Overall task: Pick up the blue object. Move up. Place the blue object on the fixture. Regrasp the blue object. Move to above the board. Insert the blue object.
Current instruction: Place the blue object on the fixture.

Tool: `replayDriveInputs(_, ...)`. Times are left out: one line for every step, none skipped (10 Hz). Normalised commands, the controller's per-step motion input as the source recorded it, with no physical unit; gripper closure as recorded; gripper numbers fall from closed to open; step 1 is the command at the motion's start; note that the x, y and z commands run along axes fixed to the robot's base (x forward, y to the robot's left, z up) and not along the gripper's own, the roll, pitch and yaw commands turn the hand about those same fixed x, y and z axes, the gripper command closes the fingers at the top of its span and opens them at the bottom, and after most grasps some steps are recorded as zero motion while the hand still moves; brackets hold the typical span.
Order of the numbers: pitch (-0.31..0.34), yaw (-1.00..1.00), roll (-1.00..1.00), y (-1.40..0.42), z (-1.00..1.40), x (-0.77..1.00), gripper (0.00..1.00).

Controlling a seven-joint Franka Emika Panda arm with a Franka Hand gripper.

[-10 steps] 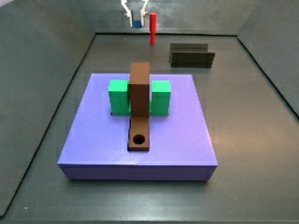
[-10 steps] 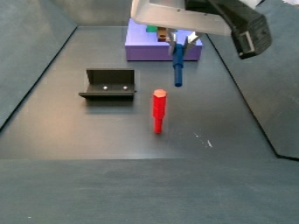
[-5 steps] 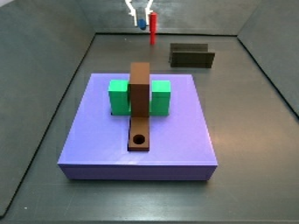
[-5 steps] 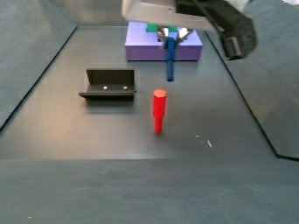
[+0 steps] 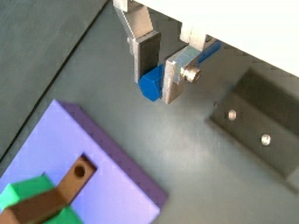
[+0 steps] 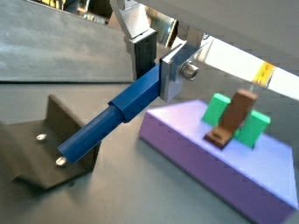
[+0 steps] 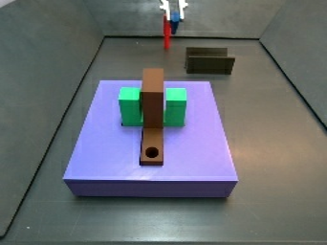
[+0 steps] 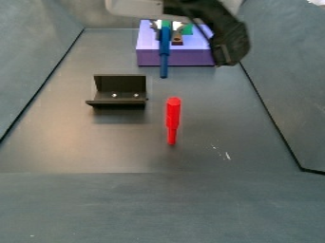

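I work in a robot test cell, a lab rig and no home or shop: a bare dark grey floor [image 8: 114, 142] walled by plain grey panels [image 7: 52, 57]. My pincer [image 6: 158, 63] hangs high above it, clamped on a blue peg [image 6: 111, 116]. Only practice pieces stand here: a purple board [image 7: 153, 158], a fixture [image 8: 117, 92] and a red peg [image 8: 173, 120].

Red peg [image 8: 173, 120], upright on dark floor [image 8: 114, 152], standing apart from other items; grey enclosure walls [image 7: 52, 19] surround.
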Motion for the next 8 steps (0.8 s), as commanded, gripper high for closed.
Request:
replayDriveInputs(0.266,-0.05,0.20,-0.32,-0.10,0.82,1.00)
replayDriveInputs(0.280,0.00,0.12,-0.37,0.00,0.88,1.00)
replayDriveInputs(0.314,0.00,0.14,-0.31,0.00,0.92,1.00)
replayDriveInputs(0.317,0.00,0.12,-0.21,0.00,0.95,1.00)
replayDriveInputs(0.311,0.00,0.10,-0.10,0.00,0.97,1.00)
replayDriveInputs(0.371,0.00,0.08,0.00,0.00,0.98,1.00)
replayDriveInputs(0.360,-0.05,0.05,0.00,-0.04,0.94,1.00)
replayDriveInputs(0.183,-0.13,-0.09,0.01,-0.26,0.50,1.00)
